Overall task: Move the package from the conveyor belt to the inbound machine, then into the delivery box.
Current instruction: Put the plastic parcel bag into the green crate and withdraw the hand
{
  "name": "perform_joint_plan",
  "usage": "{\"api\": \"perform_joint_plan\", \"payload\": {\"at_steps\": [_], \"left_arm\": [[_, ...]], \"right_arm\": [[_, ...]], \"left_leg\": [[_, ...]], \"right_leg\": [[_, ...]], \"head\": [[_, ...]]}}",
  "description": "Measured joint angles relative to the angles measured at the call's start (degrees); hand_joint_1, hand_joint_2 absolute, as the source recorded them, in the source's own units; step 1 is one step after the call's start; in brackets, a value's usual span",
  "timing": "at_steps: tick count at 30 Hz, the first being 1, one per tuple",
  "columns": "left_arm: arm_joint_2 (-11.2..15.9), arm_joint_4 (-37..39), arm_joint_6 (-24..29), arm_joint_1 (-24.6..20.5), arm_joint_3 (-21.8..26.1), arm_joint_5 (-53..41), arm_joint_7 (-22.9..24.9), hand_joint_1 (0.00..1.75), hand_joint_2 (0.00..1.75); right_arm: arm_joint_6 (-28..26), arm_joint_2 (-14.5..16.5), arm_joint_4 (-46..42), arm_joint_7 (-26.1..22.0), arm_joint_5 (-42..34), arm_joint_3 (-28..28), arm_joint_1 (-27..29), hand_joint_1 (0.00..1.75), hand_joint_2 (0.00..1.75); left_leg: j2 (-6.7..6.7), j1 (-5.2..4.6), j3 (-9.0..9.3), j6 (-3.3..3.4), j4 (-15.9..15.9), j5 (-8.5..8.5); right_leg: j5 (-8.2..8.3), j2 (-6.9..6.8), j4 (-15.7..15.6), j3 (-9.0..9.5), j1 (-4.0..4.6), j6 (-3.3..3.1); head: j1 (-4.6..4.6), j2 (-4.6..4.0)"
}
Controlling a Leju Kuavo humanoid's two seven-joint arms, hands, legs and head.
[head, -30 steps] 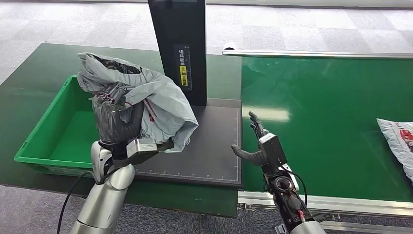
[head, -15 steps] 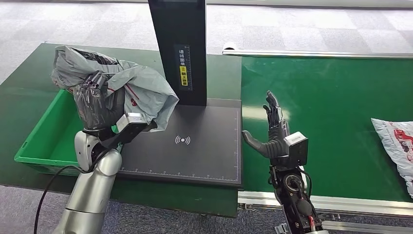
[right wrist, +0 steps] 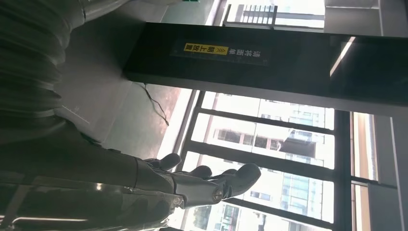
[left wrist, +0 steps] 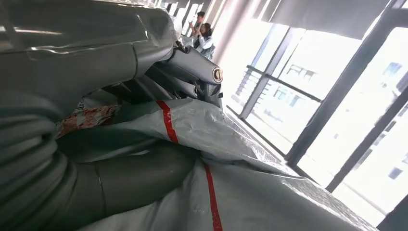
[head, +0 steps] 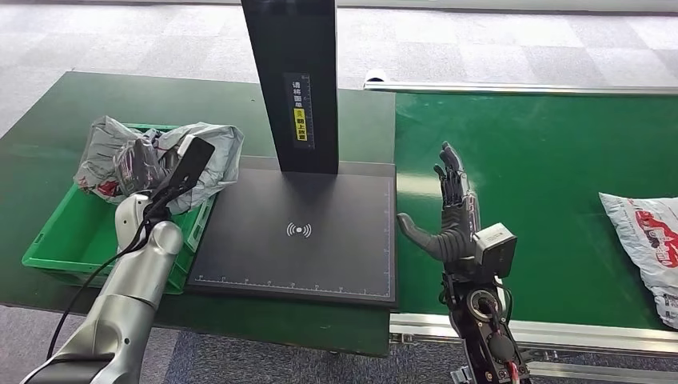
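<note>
A dark green table [head: 48, 152] stands on grey carpet tiles, with a brighter green conveyor belt [head: 544, 176] on the right behind a metal rail. Between them lies the inbound machine [head: 304, 232], a matte black flat pad with a tall black post. The crinkled grey plastic package [head: 200, 152] with red stripes sits over the far part of the green plastic delivery box [head: 56, 240], gripped by the left hand [head: 140, 164]. The right hand [head: 452, 216] is raised beside the pad, fingers spread, holding nothing. A second white package [head: 648, 240] rests on the belt's right edge
</note>
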Motion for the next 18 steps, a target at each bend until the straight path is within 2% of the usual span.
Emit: {"api": "perform_joint_plan", "payload": {"at_steps": [3, 7, 8, 13, 16, 18], "left_arm": [[0.9, 3.6, 0.6, -0.3, 1.2, -0.4, 0.8, 1.58, 1.75], [1.7, 6.3, 3.2, -0.4, 2.7, -0.6, 1.2, 0.07, 1.75], [1.9, 6.6, 3.9, -0.3, 3.1, -0.7, 1.2, 0.01, 1.75], [2.3, 7.5, 4.9, 0.0, 4.3, -1.0, -0.1, 0.00, 1.75], [2.1, 6.5, 5.1, 1.1, 5.1, 0.1, -3.9, 0.00, 1.75], [1.4, 4.3, 5.3, 2.3, 6.4, 2.6, -9.3, 0.00, 1.75]], "right_arm": [[0.0, 0.2, -0.1, 0.2, -0.1, 0.3, 0.0, 0.00, 1.75], [0.0, 0.4, -0.3, 0.8, -0.2, 0.7, 0.0, 0.00, 1.75], [0.0, 0.5, -0.3, 0.9, -0.2, 0.8, 0.0, 0.00, 1.75], [-0.3, 0.5, -0.3, 1.4, -0.1, 1.2, -0.1, 0.00, 1.75], [-1.2, 0.5, -0.3, 2.1, 0.7, 1.3, 0.0, 0.00, 1.75], [-1.6, 0.5, -0.3, 2.4, 1.0, 1.3, 0.1, 0.00, 1.75]], "left_leg": [[0.00, -0.01, -0.03, 0.00, 0.0, -0.01], [-0.01, -0.01, -0.05, 0.01, 0.0, -0.02], [-0.02, -0.01, -0.05, 0.01, 0.0, -0.02], [-0.03, 0.00, -0.04, 0.01, 0.0, -0.01], [-0.02, -0.01, -0.04, 0.01, 0.0, -0.01], [-0.02, -0.01, -0.04, 0.01, 0.0, -0.01]], "right_leg": [[-0.01, 0.00, 0.0, -0.01, -0.01, 0.01], [-0.01, -0.01, 0.0, -0.03, -0.02, 0.01], [-0.01, -0.01, 0.0, -0.03, -0.01, 0.01], [-0.01, -0.01, 0.0, -0.02, -0.01, 0.01], [-0.01, -0.01, 0.0, -0.03, -0.01, 0.01], [-0.01, -0.01, 0.0, -0.05, -0.01, 0.01]], "head": [[0.02, 0.00], [0.00, 0.00], [0.01, 0.00], [0.01, 0.00], [0.01, 0.00], [0.01, 0.00]]}}
